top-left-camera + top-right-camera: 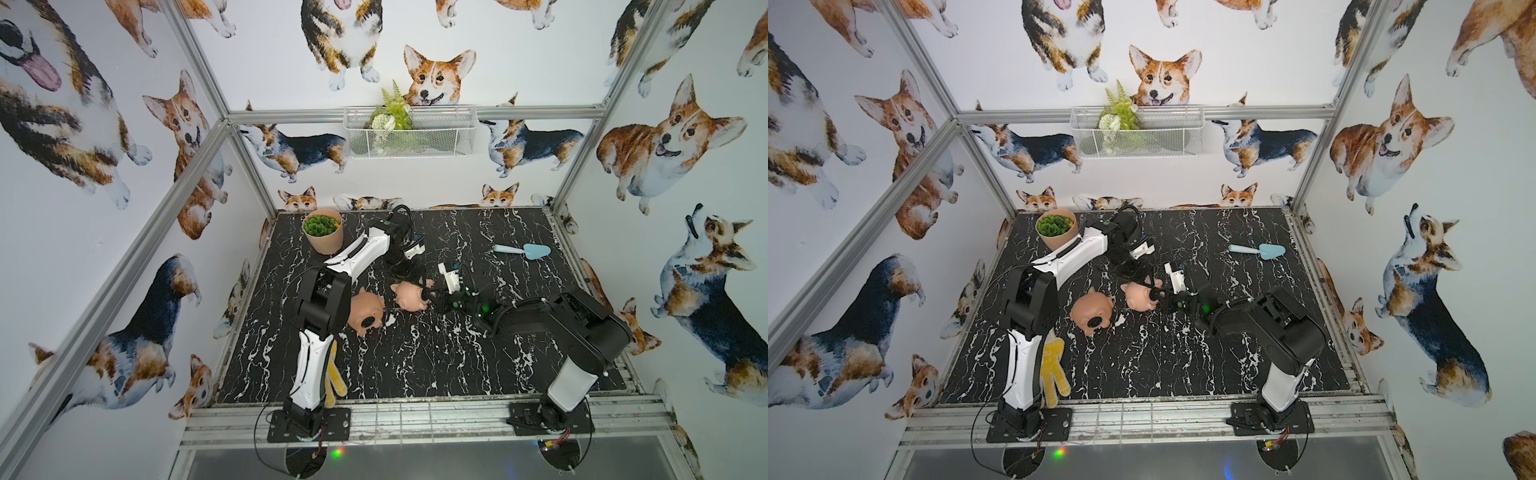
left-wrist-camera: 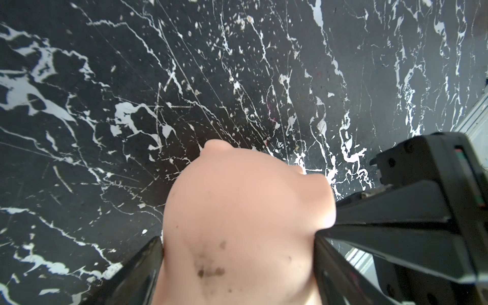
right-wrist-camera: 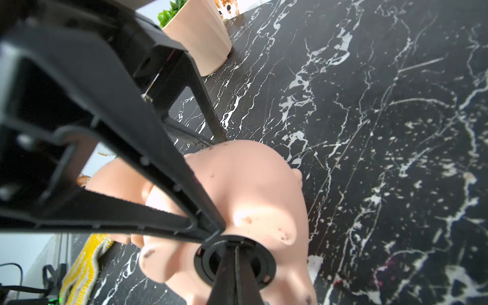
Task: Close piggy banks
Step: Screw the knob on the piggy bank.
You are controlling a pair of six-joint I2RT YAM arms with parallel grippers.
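The pale pink piggy bank (image 1: 407,297) (image 1: 1136,297) lies on its side mid-table. My left gripper (image 2: 237,245) is shut on its body (image 2: 237,200), one finger on each flank. A round black plug (image 3: 204,260) sits in its belly opening. My right gripper (image 3: 235,244) (image 1: 428,296) is shut, its joined tips pressed into the middle of that plug. The darker tan-pink piggy bank (image 1: 363,307) (image 1: 1088,309) lies free just to the left, with its black plug (image 1: 368,322) facing the front edge. My left arm partly covers it in the top left view.
A ribbed peach plant pot (image 1: 326,239) stands at the back left. A pale blue trowel (image 1: 525,250) lies at the back right, and a yellow glove (image 1: 334,380) lies under my left arm near the front edge. A wire basket (image 1: 409,133) hangs on the back wall.
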